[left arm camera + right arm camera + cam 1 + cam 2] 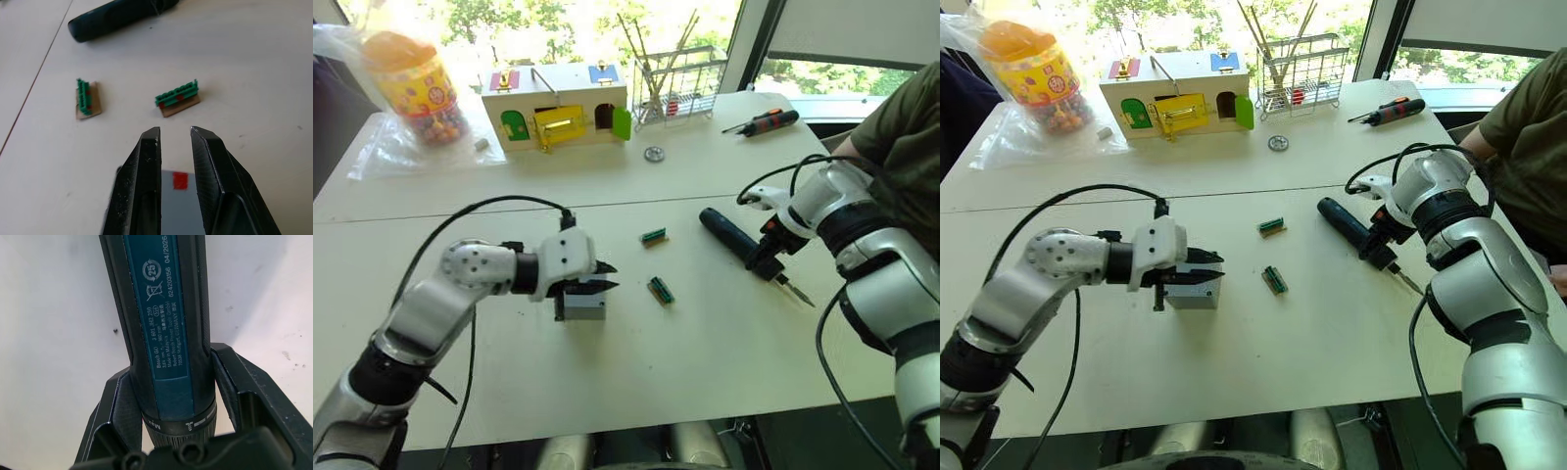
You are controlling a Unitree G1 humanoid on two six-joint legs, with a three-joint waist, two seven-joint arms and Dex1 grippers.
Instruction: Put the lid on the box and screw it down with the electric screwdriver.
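The left gripper (604,276) hovers right over the box (581,306), its two black fingers (144,186) pointing out across the top of it with only a narrow gap between them — nothing is pinched in that gap. In the left wrist view the grey box (178,205) sits directly beneath the fingers, and its small red mark (180,180) shows through the slit between them. Whether the lid is already on the box cannot be told from here, since the gripper covers its top. Just beyond the fingertips lie two small green connector blocks (177,97) on brown card, the second one (86,99) off to one side, and farther out still lies the electric screwdriver (117,18). The right gripper (1378,247) is at that tool: in the right wrist view the dark blue-black barrel of the electric screwdriver (166,323) runs straight out from between its fingers (120,406), which flank the barrel's collar end on both sides, closed about it. The tool lies flat on the white table (636,382), its thin metal bit (800,293) sticking out behind the right gripper toward the table's near edge. Well beyond both grippers stand a colourful wooden latch box (558,106), a wire rack (677,88), a candy jar (414,86) and a black-and-orange hand screwdriver (764,122).
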